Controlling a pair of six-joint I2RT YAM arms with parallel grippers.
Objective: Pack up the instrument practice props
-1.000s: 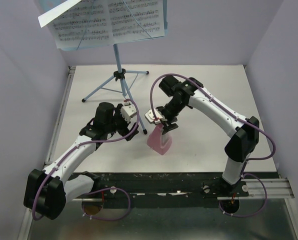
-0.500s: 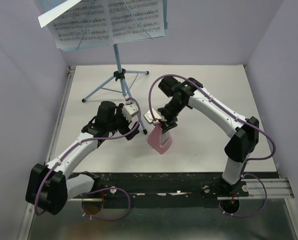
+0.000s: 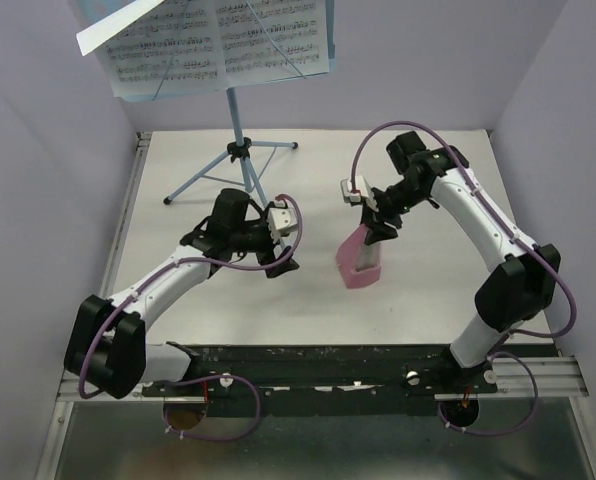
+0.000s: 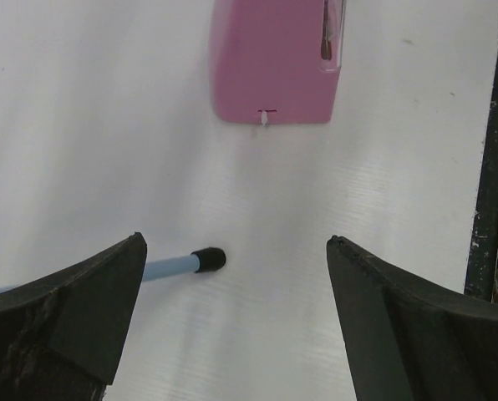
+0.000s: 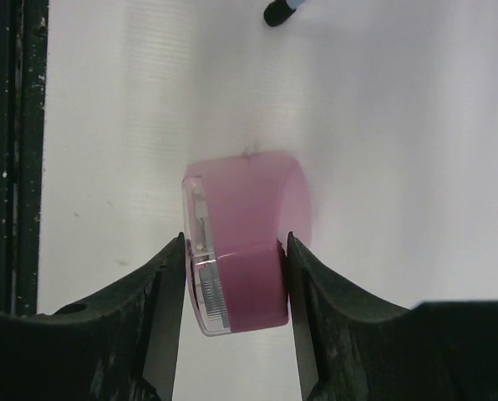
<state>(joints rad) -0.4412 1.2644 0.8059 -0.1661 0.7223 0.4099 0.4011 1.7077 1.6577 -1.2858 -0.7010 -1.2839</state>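
Note:
The pink wedge-shaped metronome [image 3: 359, 262] is held over the white table, right of centre. My right gripper [image 3: 378, 230] is shut on its top; in the right wrist view both fingers press the sides of the metronome [image 5: 242, 251]. My left gripper [image 3: 282, 262] is open and empty, left of the metronome [image 4: 274, 60], with a black-capped stand leg tip [image 4: 207, 260] between its fingers. The light-blue music stand [image 3: 240, 140] stands at the back left. White sheet-music pages [image 3: 218, 40] rest on its desk.
Purple walls close in the table [image 3: 438, 290] on the left, back and right. A black rail [image 3: 358, 365] runs along the near edge. The stand's tripod legs [image 3: 200, 182] spread over the back left of the table.
My right gripper has carried the metronome to the right, away from the centre. My left gripper has moved right, toward the metronome's old spot.

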